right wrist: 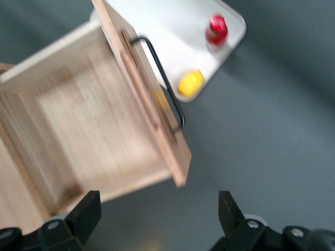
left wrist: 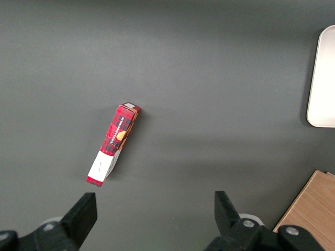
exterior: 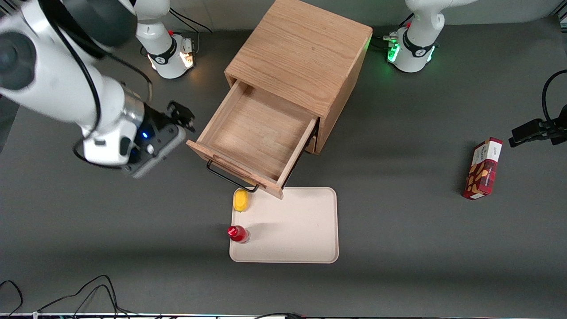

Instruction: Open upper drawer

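Well, the upper drawer [exterior: 259,135] stands pulled out; the gripper [exterior: 181,116] hovers beside it, fingers spread, holding nothing.

No legible text, brand, number or sign is present. The red plaid box [exterior: 483,169] lying on the worktop [exterior: 398,274] carries printed lettering, but none of it can be read.
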Motion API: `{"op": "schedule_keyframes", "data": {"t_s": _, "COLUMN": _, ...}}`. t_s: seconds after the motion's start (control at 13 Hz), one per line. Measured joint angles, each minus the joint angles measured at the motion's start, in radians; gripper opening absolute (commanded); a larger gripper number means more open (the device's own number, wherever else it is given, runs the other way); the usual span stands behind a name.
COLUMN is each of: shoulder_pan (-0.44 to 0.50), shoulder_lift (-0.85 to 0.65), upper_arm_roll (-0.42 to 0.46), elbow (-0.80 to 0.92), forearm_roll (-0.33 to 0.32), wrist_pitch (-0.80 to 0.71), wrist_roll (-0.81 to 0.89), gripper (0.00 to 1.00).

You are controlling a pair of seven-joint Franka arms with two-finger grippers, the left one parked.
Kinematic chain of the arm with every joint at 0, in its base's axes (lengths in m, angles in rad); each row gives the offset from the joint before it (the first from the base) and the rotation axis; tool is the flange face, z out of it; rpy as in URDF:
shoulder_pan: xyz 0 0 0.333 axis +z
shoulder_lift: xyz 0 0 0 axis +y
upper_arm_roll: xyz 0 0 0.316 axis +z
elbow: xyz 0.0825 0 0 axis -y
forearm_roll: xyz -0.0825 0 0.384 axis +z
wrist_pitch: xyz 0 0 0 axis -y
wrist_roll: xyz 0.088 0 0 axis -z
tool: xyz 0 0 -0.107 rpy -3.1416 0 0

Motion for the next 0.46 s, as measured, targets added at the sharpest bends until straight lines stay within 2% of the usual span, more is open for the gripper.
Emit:
{"op": "schedule_keyframes", "data": {"t_s": 0.15, "shoulder_pan": -0.004, "shoulder_lift": -0.099, "upper_arm_roll": -0.063, "elbow": -0.015, "forearm_roll": -0.018, "wrist_pitch": -0.089, "wrist_roll": 0.085, "gripper": 1.0}}
{"op": "schedule_keyframes", "data": {"t_s": 0.31, "shoulder_pan": -0.013, "shoulder_lift": -0.202, "upper_arm_roll": -0.193, "elbow": -0.039, "forearm_roll": -0.019, "wrist_pitch": -0.163, "wrist_roll": 0.103, "gripper": 1.0}}
{"op": "schedule_keyframes", "data": {"t_s": 0.46, "shoulder_pan": -0.022, "shoulder_lift": -0.247, "upper_arm_roll": -0.275, "elbow": -0.075, "forearm_roll": -0.018, "wrist_pitch": -0.228, "wrist_roll": 0.104, "gripper": 1.0}}
